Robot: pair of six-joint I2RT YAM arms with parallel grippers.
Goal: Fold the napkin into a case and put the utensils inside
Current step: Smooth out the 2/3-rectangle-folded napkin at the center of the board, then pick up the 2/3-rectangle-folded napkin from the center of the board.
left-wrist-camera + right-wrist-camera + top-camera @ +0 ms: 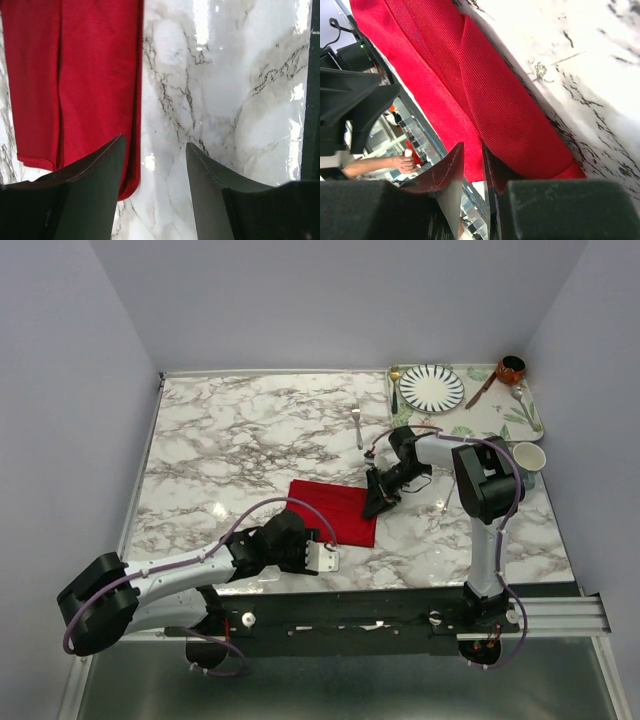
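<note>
The red napkin (335, 512) lies folded into a flat rectangle mid-table. My left gripper (325, 558) hovers at its near left corner. In the left wrist view this gripper (155, 141) is open over bare marble, one finger (95, 180) over the napkin's edge (75, 80). My right gripper (378, 502) is at the napkin's right edge. Its jaws (472, 146) stand a narrow gap apart with nothing seen pinched, one finger (492, 170) against a raised fold of the napkin (510, 100). A silver fork (356, 425) lies on the marble behind the napkin.
A patterned tray (500, 418) at the back right holds a striped plate (432, 388), a gold spoon (395, 385), a wooden utensil (482, 390), a brown cup (511, 368) and a silver spoon (520, 398). A white cup (528, 458) stands beside the right arm.
</note>
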